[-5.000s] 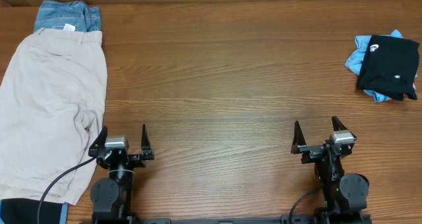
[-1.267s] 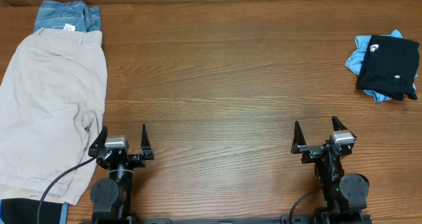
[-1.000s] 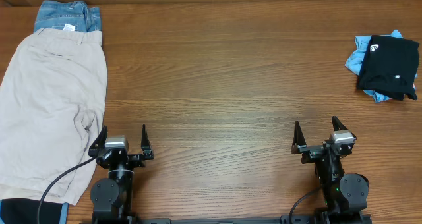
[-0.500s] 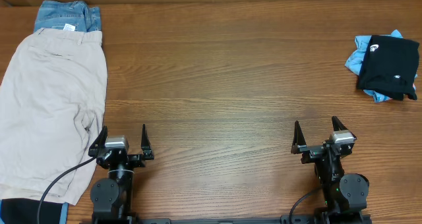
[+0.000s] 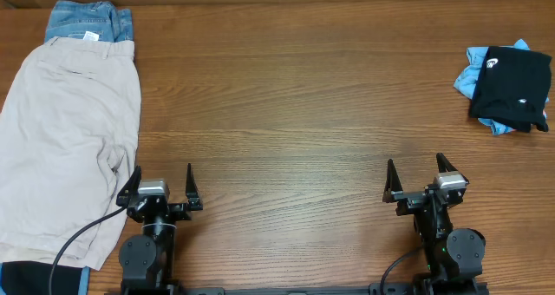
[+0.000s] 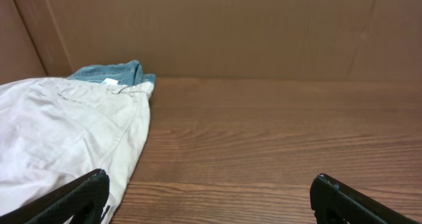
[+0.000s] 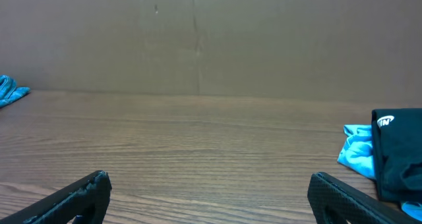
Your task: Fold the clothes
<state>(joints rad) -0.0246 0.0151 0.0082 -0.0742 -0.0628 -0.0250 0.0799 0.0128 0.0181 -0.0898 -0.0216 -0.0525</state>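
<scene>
A black T-shirt (image 5: 513, 87) with a small white logo lies bunched at the far right on a light-blue tee (image 5: 471, 76); both show in the right wrist view (image 7: 399, 155), the light-blue tee (image 7: 356, 150) beside it. Beige shorts (image 5: 65, 139) lie flat at the left, over blue denim (image 5: 87, 21); the left wrist view shows the shorts (image 6: 59, 132) and denim (image 6: 109, 74). My left gripper (image 5: 161, 184) is open and empty at the front left, beside the shorts. My right gripper (image 5: 418, 175) is open and empty at the front right.
The wooden table (image 5: 295, 113) spans the view, with a brown cardboard wall (image 6: 217, 26) behind it. A cable (image 5: 74, 239) runs from the left arm over the shorts. A dark and blue cloth edge (image 5: 39, 278) shows at the bottom left.
</scene>
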